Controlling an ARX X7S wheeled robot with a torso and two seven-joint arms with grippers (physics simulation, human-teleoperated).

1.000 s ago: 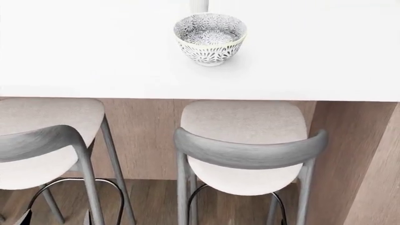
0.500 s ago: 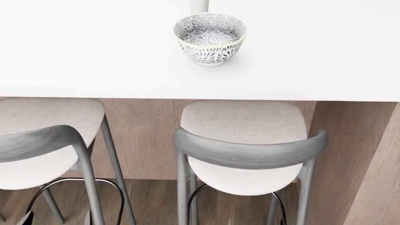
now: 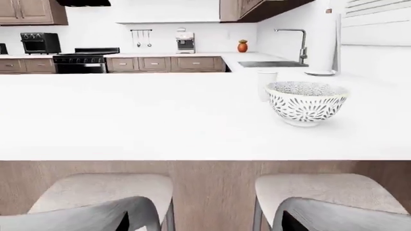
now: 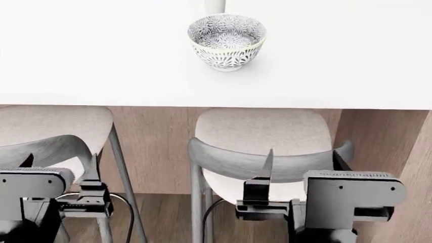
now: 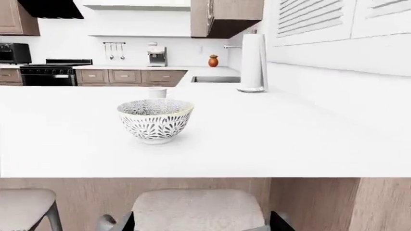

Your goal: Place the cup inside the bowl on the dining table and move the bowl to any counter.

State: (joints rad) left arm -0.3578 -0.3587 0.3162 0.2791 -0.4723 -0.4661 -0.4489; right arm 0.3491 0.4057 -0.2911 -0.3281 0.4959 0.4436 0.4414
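Cup (image 3: 267,84) and bowl (image 4: 227,41) stand upright on the dining table (image 4: 101,66), the cup just behind the bowl toward the far edge; you see only its base at the top of the head view, and whether the two touch cannot be told. The bowl sits well in from the near edge, roughly midway along the part of the tabletop you can see, and is empty inside.

Below the near edge, two bar stools (image 4: 266,152) are tucked against the table's wood-panel base.

Your left gripper (image 4: 84,195) and right gripper (image 4: 260,202) hang in front of the stools, above tabletop level and well apart from cup and bowl. Neither holds anything you can see; their jaws stand apart.

Beyond the far edge, the counter (image 3: 160,56) carries a faucet (image 3: 295,43), and a paper towel roll (image 5: 252,61) stands near it.
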